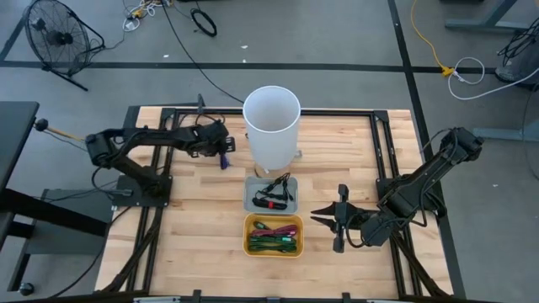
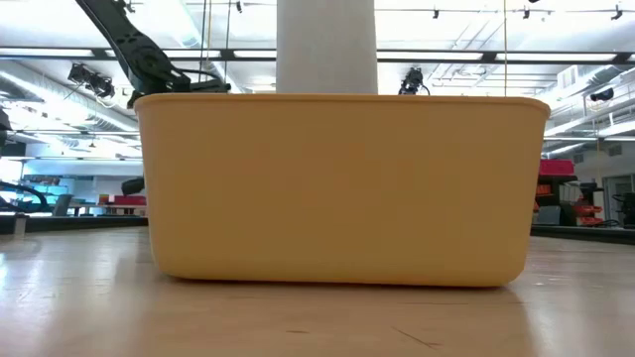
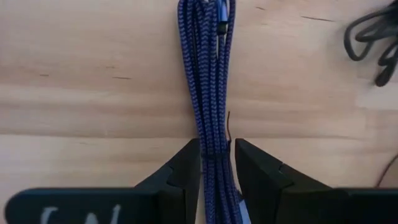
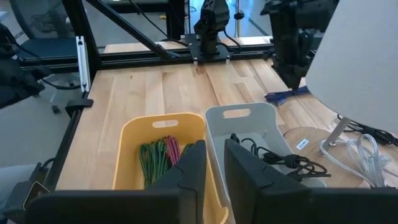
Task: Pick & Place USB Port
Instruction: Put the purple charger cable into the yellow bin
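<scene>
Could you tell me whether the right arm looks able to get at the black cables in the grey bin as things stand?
Probably yes: the right end effector sits just beside the open-topped grey bin, nothing between it and the black cables.

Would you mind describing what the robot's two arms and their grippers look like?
Both arms are dark, nearly black, built of slim jointed links. The left arm stands on a flat dark base plate, with thin black cables trailing by it. The left gripper has two blocky, wedge-shaped black fingers, with white lettering partly visible below them. The right gripper has matching matte black fingers.
</scene>
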Controlling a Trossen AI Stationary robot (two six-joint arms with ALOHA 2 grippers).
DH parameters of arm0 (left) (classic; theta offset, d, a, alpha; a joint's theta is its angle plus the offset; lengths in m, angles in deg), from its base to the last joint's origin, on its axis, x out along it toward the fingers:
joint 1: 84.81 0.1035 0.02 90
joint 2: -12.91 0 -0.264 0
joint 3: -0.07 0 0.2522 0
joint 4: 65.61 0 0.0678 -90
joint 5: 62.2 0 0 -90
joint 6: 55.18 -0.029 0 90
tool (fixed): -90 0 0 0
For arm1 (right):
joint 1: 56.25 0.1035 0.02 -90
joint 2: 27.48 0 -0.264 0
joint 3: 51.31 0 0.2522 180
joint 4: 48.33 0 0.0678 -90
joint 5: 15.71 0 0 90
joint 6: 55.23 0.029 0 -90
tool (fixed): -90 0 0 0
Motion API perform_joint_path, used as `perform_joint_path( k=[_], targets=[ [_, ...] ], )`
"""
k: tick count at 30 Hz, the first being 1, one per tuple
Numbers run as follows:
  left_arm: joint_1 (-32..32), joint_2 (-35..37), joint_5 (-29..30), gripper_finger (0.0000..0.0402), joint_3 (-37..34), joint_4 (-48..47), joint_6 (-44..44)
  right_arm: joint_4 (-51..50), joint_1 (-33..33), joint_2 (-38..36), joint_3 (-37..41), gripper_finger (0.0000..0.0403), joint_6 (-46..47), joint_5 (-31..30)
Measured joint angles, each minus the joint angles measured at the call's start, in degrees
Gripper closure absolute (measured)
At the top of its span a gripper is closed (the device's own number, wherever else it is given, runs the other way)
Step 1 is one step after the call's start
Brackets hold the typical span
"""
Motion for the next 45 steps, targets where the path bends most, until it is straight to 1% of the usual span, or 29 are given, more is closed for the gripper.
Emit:
perform_joint_path(
  k=[7, 11, 13, 15, 17, 18, 22, 24, 27, 30, 32, 35, 40, 43, 45],
  targets=[
    [0.1, -4.0, -0.7, 0.0298, 0.0, 3.5, 0.9, 0.1, 0.0, 0.0, 0.0, 0.0344, 0.0, -0.1],
    [0.0, -6.4, -0.4, 0.0298, 0.3, 3.7, 0.8, 0.2, 0.0, 0.0, 0.0, 0.0344, 0.2, 0.0],
    [0.2, -7.3, -0.8, 0.0301, 0.5, 3.2, -0.8, 0.2, 0.0, 0.0, 0.0, 0.0344, 0.2, 0.0],
    [0.9, -7.4, -2.7, 0.0319, 0.5, 2.7, -2.8, 0.2, 0.0, 0.0, 0.0, 0.0344, 0.2, 0.0],
    [1.3, -6.9, -4.6, 0.0355, 0.4, 2.2, -5.5, 0.2, 0.0, 0.0, 0.0, 0.0344, 0.2, 0.0],
    [1.5, -6.3, -4.7, 0.0372, 0.3, 2.0, -7.2, 0.2, 0.0, 0.0, 0.0, 0.0344, 0.2, 0.0],
    [1.3, -3.2, -3.5, 0.0376, 0.1, 0.4, -11.5, 0.2, 0.0, 0.0, 0.0, 0.0344, 1.0, 0.0],
    [1.3, -0.9, -4.1, 0.0376, -0.3, -2.2, -12.9, 0.0, 0.0, 0.0, 0.0, 0.0344, 1.0, 0.0],
    [1.3, 3.4, -4.6, 0.0376, -0.1, -3.5, -15.7, -0.2, 0.0, 0.0, 0.0, 0.0344, 1.0, 0.0],
    [0.4, 8.9, -6.0, 0.0376, -0.1, -5.6, -19.3, -0.4, 0.0, 0.0, 0.0, 0.0344, 1.0, 0.0],
    [-1.2, 13.9, -6.9, 0.0376, -0.1, -6.0, -21.8, -0.4, 0.0, 0.0, 0.0, 0.0344, 1.0, 0.0],
    [-5.3, 22.2, -6.7, 0.0376, -0.1, -7.5, -23.7, -0.4, 0.0, 0.0, 0.0, 0.0344, 1.2, 0.5],
    [-12.7, 37.4, -5.1, 0.0377, 0.0, -10.2, -23.7, -0.3, 0.0, 0.0, 0.0, 0.0344, 1.3, 1.0],
    [-19.4, 45.2, -4.9, 0.0377, 0.0, -10.7, -23.1, -0.3, 0.0, 0.0, 0.0, 0.0344, 1.3, 1.0],
    [-24.7, 48.9, -4.9, 0.0377, 0.0, -9.7, -22.4, -0.3, 0.0, 0.0, 0.0, 0.0344, 1.3, 1.0]
  ],
)
